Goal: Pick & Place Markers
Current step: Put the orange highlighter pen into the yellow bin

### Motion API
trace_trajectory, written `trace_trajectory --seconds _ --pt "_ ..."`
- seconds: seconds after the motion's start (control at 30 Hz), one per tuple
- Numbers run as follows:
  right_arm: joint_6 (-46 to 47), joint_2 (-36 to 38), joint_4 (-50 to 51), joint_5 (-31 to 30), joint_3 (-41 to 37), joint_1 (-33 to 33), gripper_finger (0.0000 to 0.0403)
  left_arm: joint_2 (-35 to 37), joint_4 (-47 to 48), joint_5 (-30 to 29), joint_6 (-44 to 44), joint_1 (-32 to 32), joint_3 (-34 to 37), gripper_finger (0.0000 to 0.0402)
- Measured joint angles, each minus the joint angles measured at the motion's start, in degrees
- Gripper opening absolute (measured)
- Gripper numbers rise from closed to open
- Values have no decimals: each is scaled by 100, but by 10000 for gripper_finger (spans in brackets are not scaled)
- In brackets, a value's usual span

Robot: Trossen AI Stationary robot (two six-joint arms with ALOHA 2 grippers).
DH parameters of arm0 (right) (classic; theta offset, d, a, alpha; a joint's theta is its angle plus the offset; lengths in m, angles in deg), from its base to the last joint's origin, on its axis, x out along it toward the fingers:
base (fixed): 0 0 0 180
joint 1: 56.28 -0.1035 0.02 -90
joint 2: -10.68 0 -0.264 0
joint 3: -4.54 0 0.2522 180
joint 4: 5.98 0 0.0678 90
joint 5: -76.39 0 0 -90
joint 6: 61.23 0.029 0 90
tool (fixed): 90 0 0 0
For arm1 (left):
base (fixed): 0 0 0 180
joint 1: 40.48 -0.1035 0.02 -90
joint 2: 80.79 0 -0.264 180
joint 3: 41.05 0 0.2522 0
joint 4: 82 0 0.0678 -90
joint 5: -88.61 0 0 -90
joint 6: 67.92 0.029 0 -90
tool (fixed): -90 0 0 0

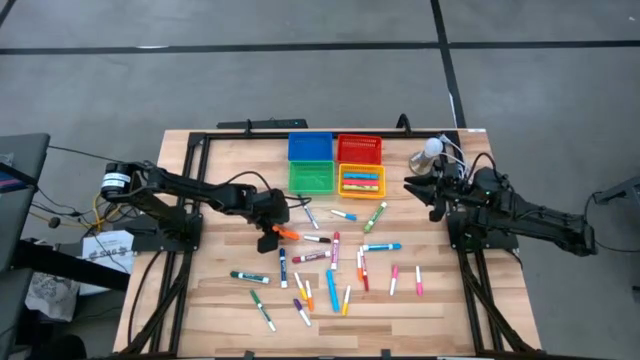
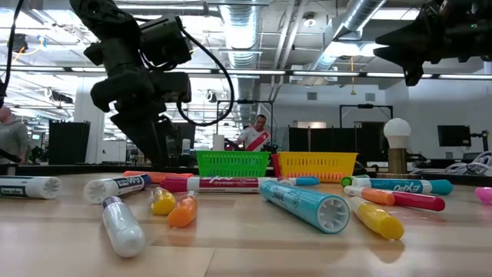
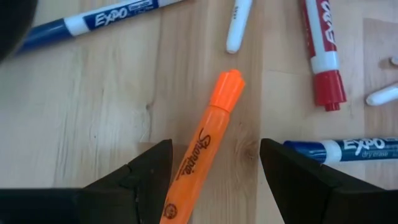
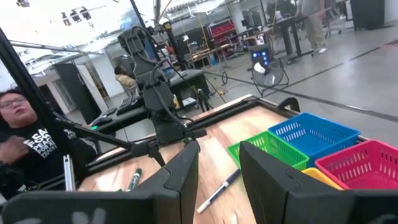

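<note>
step: reach-to-grasp | left gripper (image 3: 211, 171) fingers spread astride orange marker (image 3: 205, 143) | right gripper (image 4: 217, 168) at 3 o'clock, part-open, empty | next: lower, close

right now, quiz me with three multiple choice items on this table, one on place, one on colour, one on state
1. Where do the bins sit?
A. far edge, middle
B. near edge
C. left corner

2. Which colour is the marker between the left hand's fingers?
A. green
B. orange
C. purple

3. How is the left hand?
A. shut on a marker
B. open
C. out of view

Key: A, the bins are clustered at the table's far side; B, the orange marker lies between the fingers; B, the left hand has its fingers apart either side of the marker, not gripping it.
</note>
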State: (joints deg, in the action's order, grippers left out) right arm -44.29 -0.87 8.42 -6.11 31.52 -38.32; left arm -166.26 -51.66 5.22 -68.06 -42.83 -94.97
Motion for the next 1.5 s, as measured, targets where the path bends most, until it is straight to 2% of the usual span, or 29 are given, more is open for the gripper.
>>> trace_trajectory --seconds 0.43,0.67,1.23,1.37,1.5 --pt "106 0 -8 0 0 0 107 -677 -226 -108 185 -159 -23 242" --pt "110 0 -8 0 0 0 107 -684 -519 -126 488 -162 2 242" --pt "110 0 -8 0 0 0 107 -699 -625 -364 433 -162 9 241" --pt "110 0 -8 0 0 0 107 -699 -629 -365 417 -162 9 224" --pt "112 0 -8 0 0 1 107 -699 -633 -363 415 -162 9 186"
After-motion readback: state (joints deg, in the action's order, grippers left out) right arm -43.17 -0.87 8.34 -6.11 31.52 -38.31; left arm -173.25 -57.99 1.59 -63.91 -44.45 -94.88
